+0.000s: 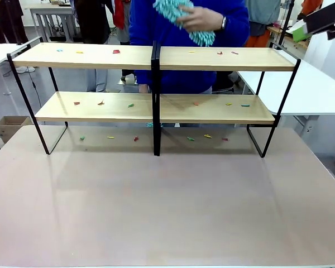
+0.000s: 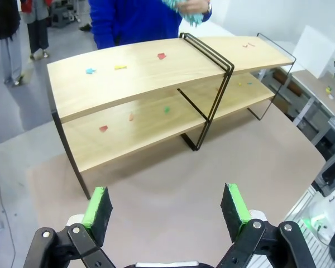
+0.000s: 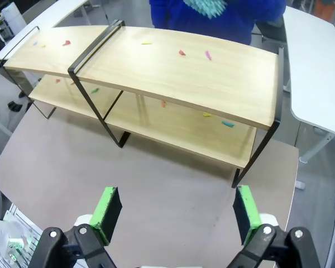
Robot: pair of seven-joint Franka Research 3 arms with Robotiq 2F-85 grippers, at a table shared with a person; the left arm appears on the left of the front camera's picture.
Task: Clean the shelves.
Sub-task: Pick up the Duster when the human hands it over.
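Note:
The shelves (image 1: 223, 59) stand across the far half of the grey-brown table, two light wood boards on a black frame. Small coloured scraps such as a red one (image 1: 116, 51) lie on both boards and on the tabletop underneath. Behind the rack a person in a blue top holds a fluffy teal duster (image 1: 185, 15) above the upper board. My left gripper (image 2: 166, 209) hangs open and bare above the table, facing the shelves (image 2: 139, 72) from their left end. From the other end my right gripper (image 3: 178, 215) looks down on the shelves (image 3: 173, 72), open too, holding nothing.
White tables (image 1: 307, 89) flank the shared table on both sides. A cardboard box (image 1: 8, 125) sits on the floor at the left. Other people stand farther back. The near half of the tabletop (image 1: 167, 206) is bare.

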